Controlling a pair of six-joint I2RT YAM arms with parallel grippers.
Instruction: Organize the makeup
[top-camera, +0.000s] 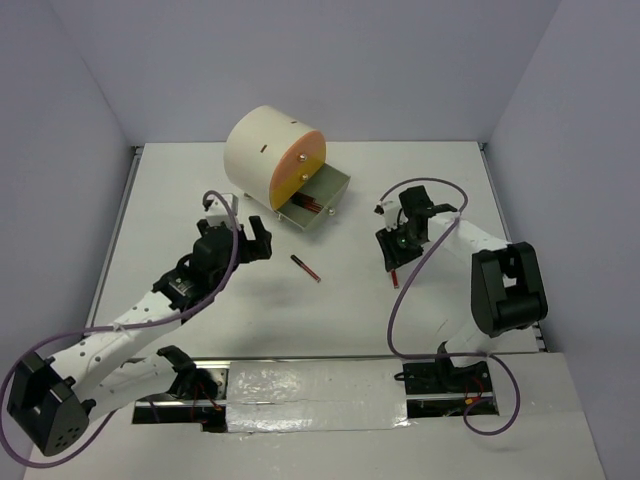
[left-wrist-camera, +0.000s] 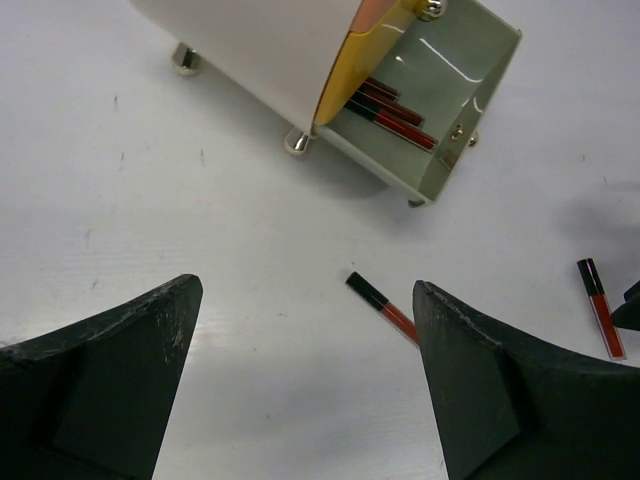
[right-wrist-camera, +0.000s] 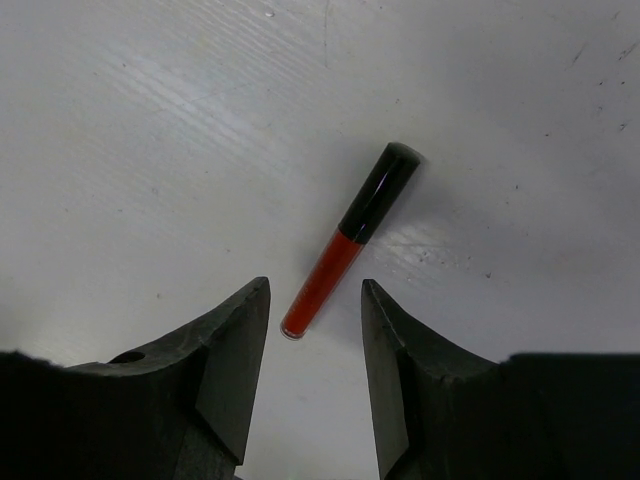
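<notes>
A black-and-red makeup stick (right-wrist-camera: 350, 235) lies on the white table, its red end between the fingertips of my open right gripper (right-wrist-camera: 315, 300); nothing is gripped. In the top view this stick (top-camera: 396, 278) lies just below the right gripper (top-camera: 393, 262). A second black-and-red stick (top-camera: 306, 269) lies mid-table. My left gripper (top-camera: 252, 240) is open and empty to its left. In the left wrist view that stick (left-wrist-camera: 383, 306) lies by the right finger (left-wrist-camera: 500, 390); the left gripper (left-wrist-camera: 305, 300) hovers open. Several more sticks (left-wrist-camera: 390, 110) lie in the open drawer (left-wrist-camera: 470, 110).
The cream cylindrical chest (top-camera: 262, 148) with an orange-yellow front stands at the back centre, its lower drawer (top-camera: 335, 195) pulled out toward the right. The right-hand stick also shows at the edge of the left wrist view (left-wrist-camera: 600, 308). Grey walls enclose the table.
</notes>
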